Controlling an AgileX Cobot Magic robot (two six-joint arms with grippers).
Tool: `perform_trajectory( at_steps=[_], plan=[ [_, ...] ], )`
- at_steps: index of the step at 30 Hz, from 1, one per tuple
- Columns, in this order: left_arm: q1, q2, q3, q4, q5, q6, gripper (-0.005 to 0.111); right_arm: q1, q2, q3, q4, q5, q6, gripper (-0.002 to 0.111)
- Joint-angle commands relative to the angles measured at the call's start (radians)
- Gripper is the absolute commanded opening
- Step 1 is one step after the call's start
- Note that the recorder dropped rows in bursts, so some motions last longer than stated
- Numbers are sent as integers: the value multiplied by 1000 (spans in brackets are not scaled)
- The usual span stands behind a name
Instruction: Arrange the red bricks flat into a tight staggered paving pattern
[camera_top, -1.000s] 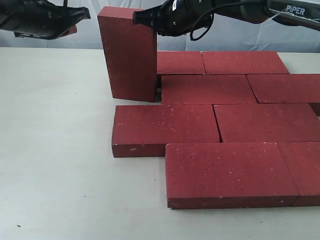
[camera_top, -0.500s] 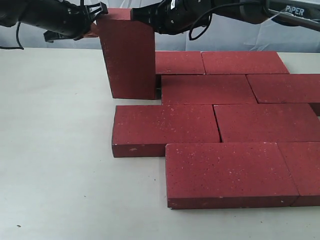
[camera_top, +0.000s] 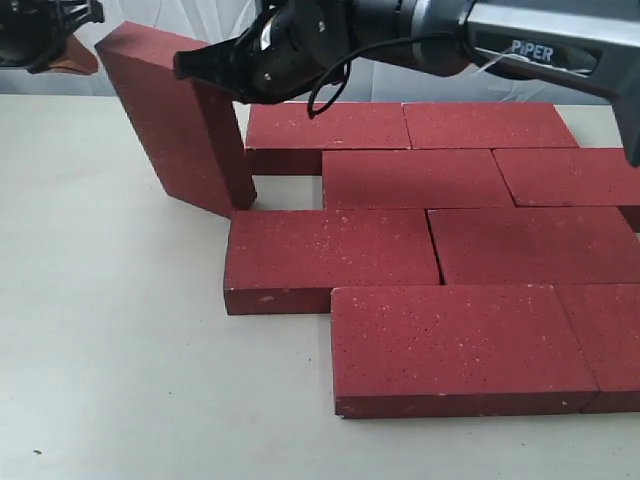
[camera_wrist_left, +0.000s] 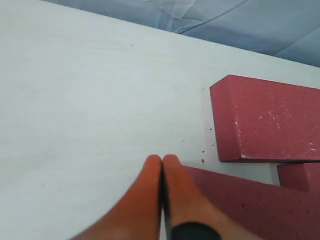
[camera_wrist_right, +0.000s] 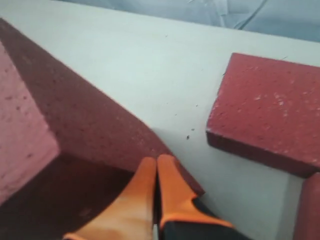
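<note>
One red brick (camera_top: 180, 130) stands on end at the left of the paving and leans to the left. My right gripper (camera_top: 187, 66) is shut, its tips against the upper right side of that leaning brick (camera_wrist_right: 75, 125). In the right wrist view the shut gripper (camera_wrist_right: 156, 161) lies over the brick's edge. My left gripper (camera_top: 80, 55) is shut and empty at the far top left, apart from the brick. The left wrist view shows that gripper (camera_wrist_left: 161, 160) above the table beside the leaning brick (camera_wrist_left: 245, 205). Several red bricks (camera_top: 330, 255) lie flat in staggered rows.
The flat rows fill the right half of the pale table (camera_top: 110, 330). A bare gap (camera_top: 285, 190) lies between the back-row brick (camera_top: 325, 125) and the third-row brick. Blue cloth (camera_wrist_left: 240, 20) hangs behind the table.
The standing brick has tipped from upright to leaning left. My right gripper followed its top to the left. My left gripper drew back from the brick's top towards the far left.
</note>
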Motion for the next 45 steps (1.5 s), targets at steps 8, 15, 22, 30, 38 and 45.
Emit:
perform_trajectory(
  at_steps=[8, 15, 22, 30, 38, 45],
  plan=[
    [81, -125, 35, 14, 124, -7, 0, 86, -2, 0, -6, 286, -72, -1],
    [79, -244, 176, 49, 122, -5, 0, 86, -11, 0, -8, 422, -116, -1],
    [56, -397, 362, 57, 64, 2, 0, 86, -65, 0, -13, 555, -218, -1],
    [-84, -543, 626, 145, -38, -62, 0, 18, -103, 0, 212, 745, -447, -1],
    [-101, -648, 783, 359, 9, -151, 0, -130, -245, 182, 299, 745, -466, -1],
    [-235, -718, 793, 485, -39, -219, 0, -312, -477, 501, 290, 635, -466, -1]
  ],
)
